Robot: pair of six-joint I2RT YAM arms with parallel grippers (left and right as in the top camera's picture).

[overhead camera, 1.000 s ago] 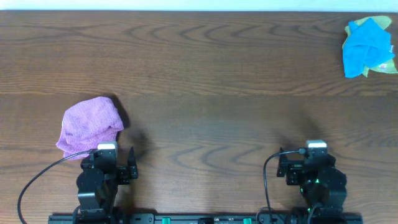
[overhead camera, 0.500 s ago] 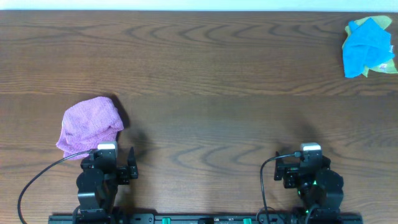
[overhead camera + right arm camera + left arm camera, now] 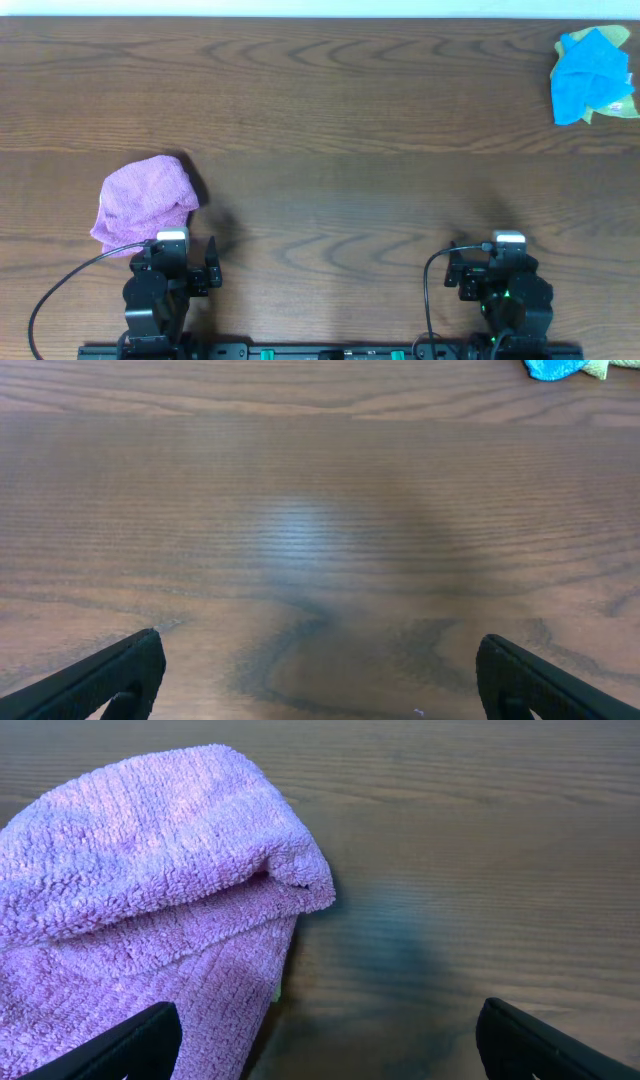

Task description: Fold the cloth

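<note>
The purple cloth (image 3: pixel 146 200) lies bunched in a folded-over heap on the wooden table at the left. In the left wrist view the cloth (image 3: pixel 150 890) fills the left half, its top layer rolled over. My left gripper (image 3: pixel 325 1045) is open and empty, its left finger over the cloth's near edge. In the overhead view the left gripper (image 3: pixel 172 240) sits just in front of the cloth. My right gripper (image 3: pixel 320 680) is open and empty over bare wood, at the front right of the table (image 3: pixel 508 242).
A bright blue cloth (image 3: pixel 588 73) on a yellow-green cloth (image 3: pixel 612 103) lies at the far right corner; its edge also shows in the right wrist view (image 3: pixel 560 368). The table's far edge runs along the top of the overhead view.
The right arm shifted slightly left, then back right. The cloth and the left arm have not moved.
</note>
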